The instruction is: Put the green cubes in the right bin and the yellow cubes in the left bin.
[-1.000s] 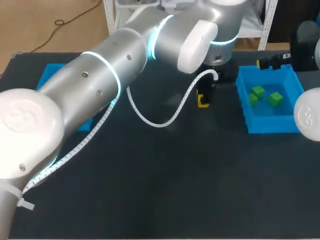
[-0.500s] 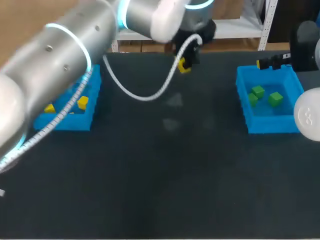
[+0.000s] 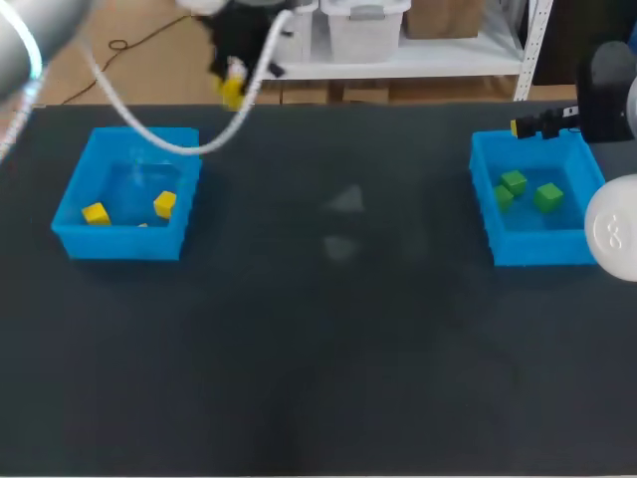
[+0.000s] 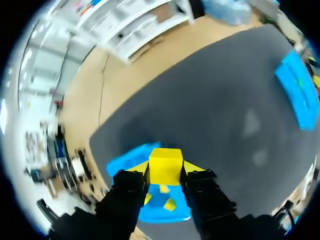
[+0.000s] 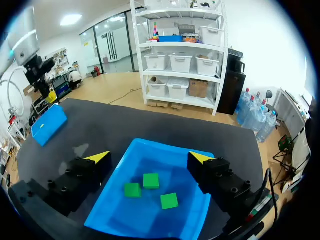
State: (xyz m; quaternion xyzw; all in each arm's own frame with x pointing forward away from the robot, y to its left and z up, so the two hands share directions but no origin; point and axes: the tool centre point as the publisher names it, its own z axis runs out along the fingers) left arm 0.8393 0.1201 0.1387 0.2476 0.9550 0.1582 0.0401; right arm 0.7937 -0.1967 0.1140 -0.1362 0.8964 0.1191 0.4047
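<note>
My left gripper (image 3: 233, 82) hangs above the table's far edge, just beyond the left blue bin (image 3: 70, 237), shut on a yellow cube (image 3: 231, 96). In the left wrist view the yellow cube (image 4: 165, 166) sits between the fingers, with the left bin (image 4: 125, 161) below and ahead; three yellow cubes (image 4: 170, 204) lie in it. In the head view three yellow cubes (image 3: 96, 212) lie in that bin, one mostly hidden by the near wall. My right gripper (image 5: 150, 159) stands open above the right blue bin (image 5: 115, 215), which holds three green cubes (image 5: 151, 180). The head view shows the right gripper (image 3: 532, 126) at the right bin's (image 3: 542, 251) far rim.
The dark table (image 3: 328, 339) stretches between the two bins. A white cable (image 3: 149, 134) loops down from my left arm over the left bin's far side. My right arm's white joint (image 3: 612, 229) sits at the right bin's outer side.
My left arm has swung from beside the right bin across the table to the left, carrying the yellow cube. The right arm has not moved.
</note>
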